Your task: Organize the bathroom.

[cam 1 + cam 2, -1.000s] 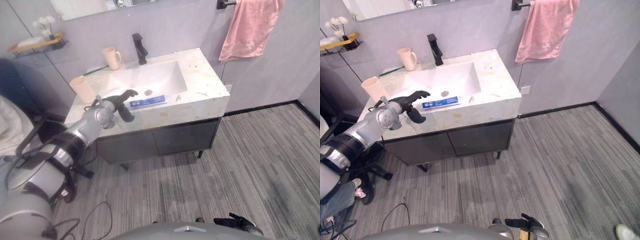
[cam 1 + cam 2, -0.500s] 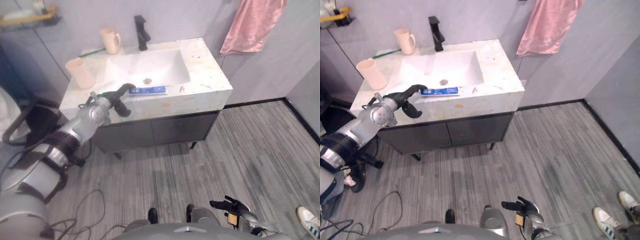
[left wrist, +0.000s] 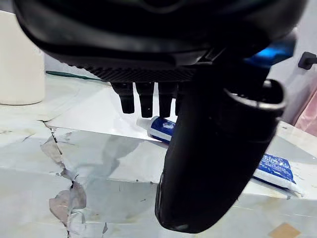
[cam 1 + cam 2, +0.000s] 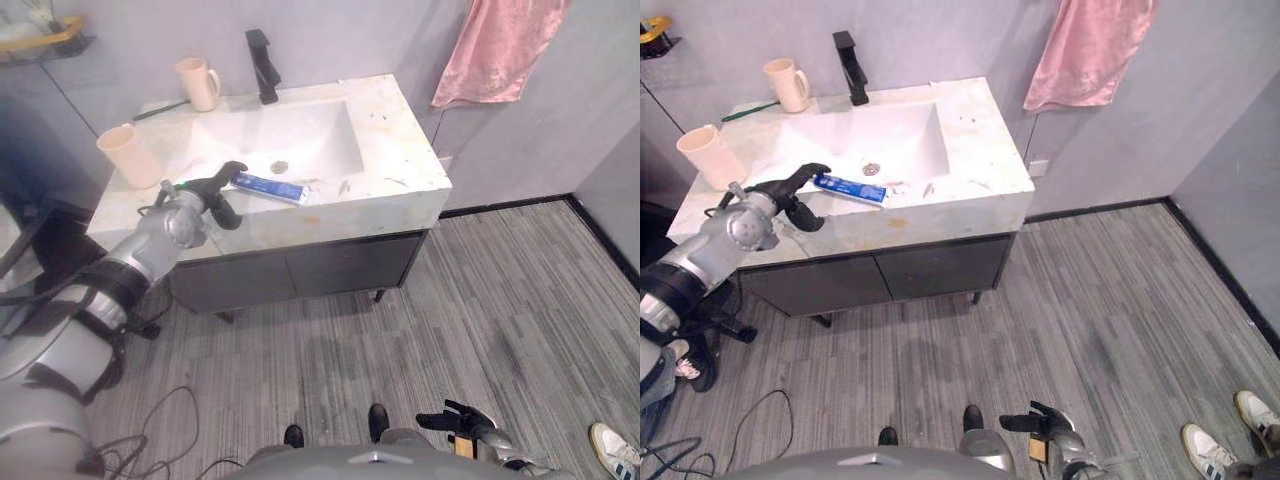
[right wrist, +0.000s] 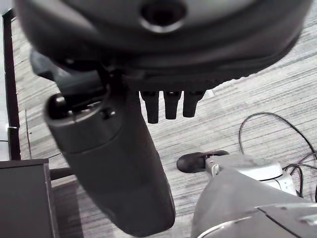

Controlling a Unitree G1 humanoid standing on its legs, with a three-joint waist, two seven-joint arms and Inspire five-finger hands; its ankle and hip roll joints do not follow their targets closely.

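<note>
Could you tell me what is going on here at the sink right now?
The robot is reaching its left hand over the front edge of the marble counter toward a blue and white toothpaste tube lying by the sink basin. The hand is open, fingers at the tube's cap end, not gripping it. Two beige cups stand on the counter, one at the left edge, a handled one by the black faucet. The right hand hangs low over the floor, open.
</note>
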